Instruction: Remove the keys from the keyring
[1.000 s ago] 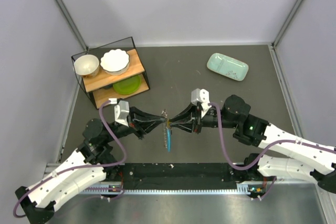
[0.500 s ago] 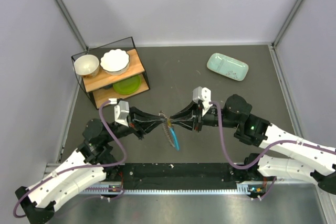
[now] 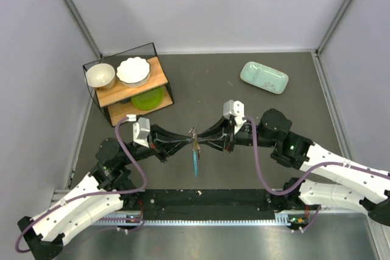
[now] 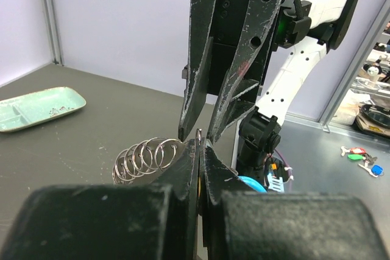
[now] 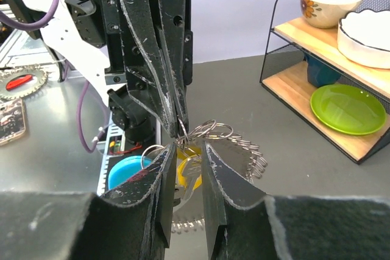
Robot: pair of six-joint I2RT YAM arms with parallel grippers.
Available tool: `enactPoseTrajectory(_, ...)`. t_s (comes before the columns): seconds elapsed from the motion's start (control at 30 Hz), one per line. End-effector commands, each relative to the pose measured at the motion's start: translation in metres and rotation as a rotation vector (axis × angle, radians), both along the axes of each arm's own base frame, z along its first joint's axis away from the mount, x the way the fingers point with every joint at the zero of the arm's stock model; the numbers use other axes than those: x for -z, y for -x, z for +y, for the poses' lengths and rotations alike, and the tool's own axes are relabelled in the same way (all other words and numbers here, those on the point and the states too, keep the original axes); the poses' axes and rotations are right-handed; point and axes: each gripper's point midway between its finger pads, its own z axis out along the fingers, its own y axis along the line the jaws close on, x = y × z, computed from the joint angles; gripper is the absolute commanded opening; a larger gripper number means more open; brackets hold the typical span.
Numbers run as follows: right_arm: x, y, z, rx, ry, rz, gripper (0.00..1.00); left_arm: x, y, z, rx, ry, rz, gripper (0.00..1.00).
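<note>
While no key looks freed yet, the step in hand is passing the keyring (image 4: 145,158) from the left gripper to the right. Left of it, the left gripper (image 3: 186,140) is pressed together on its wire. Below it hangs one blue-covered key (image 3: 195,164). Right of it, the right gripper (image 5: 187,148) stands narrowly parted around the bunch, and I cannot tell whether it grips. The next move calls for closing the right gripper on the bunch and letting go with the left. There is one ring and two grippers; the other keys can't be counted.
</note>
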Motion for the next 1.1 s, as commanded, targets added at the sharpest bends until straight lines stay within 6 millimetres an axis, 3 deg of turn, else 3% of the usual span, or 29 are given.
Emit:
enactPoseTrajectory(0.0,-0.024,0.003,0.003,-0.037,-0.067,-0.016,0.23,-0.040,0.010,0.007,0.011,0.091,-0.093,0.00)
enactPoseTrajectory(0.23,-0.017,0.003,0.009,-0.051,-0.051,0.004,0.20,-0.042,0.011,0.009,0.010,0.100,-0.100,0.00)
enactPoseTrajectory(0.37,-0.017,0.005,0.010,-0.068,-0.053,0.001,0.00,-0.042,0.011,0.009,0.008,0.105,-0.099,0.00)
enactPoseTrajectory(0.5,-0.010,-0.003,0.010,-0.026,-0.026,0.014,0.00,-0.043,0.009,0.011,-0.006,0.097,-0.104,0.00)
enactPoseTrajectory(0.53,-0.009,-0.006,0.008,-0.015,-0.010,0.002,0.00,-0.033,0.001,0.011,-0.044,0.046,-0.059,0.00)
enactPoseTrajectory(0.57,-0.007,-0.011,0.005,0.004,0.009,-0.006,0.00,-0.028,-0.004,0.013,-0.077,0.006,-0.036,0.06)
enactPoseTrajectory(0.6,-0.012,-0.015,0.001,0.018,0.024,-0.015,0.00,-0.038,-0.006,0.018,-0.113,-0.008,-0.058,0.16)
enactPoseTrajectory(0.67,0.003,-0.017,-0.007,0.011,0.117,-0.026,0.00,-0.027,-0.013,0.024,-0.165,-0.071,-0.031,0.39)
enactPoseTrajectory(0.7,-0.006,-0.020,-0.010,0.014,0.126,-0.043,0.00,-0.030,-0.012,0.027,-0.179,-0.077,-0.056,0.45)
enactPoseTrajectory(0.73,0.010,-0.017,-0.017,-0.002,0.212,-0.040,0.00,-0.026,-0.013,0.029,-0.189,-0.094,-0.050,0.48)
enactPoseTrajectory(0.8,0.004,-0.015,-0.016,-0.046,0.273,-0.058,0.00,-0.024,-0.013,0.032,-0.199,-0.115,-0.041,0.51)
enactPoseTrajectory(0.87,0.025,-0.011,-0.026,-0.079,0.408,-0.042,0.00,-0.021,-0.009,0.029,-0.169,-0.141,-0.035,0.52)
enactPoseTrajectory(1.07,0.008,0.004,-0.033,-0.192,0.530,-0.003,0.00,-0.012,0.007,0.015,-0.025,-0.226,-0.010,0.51)
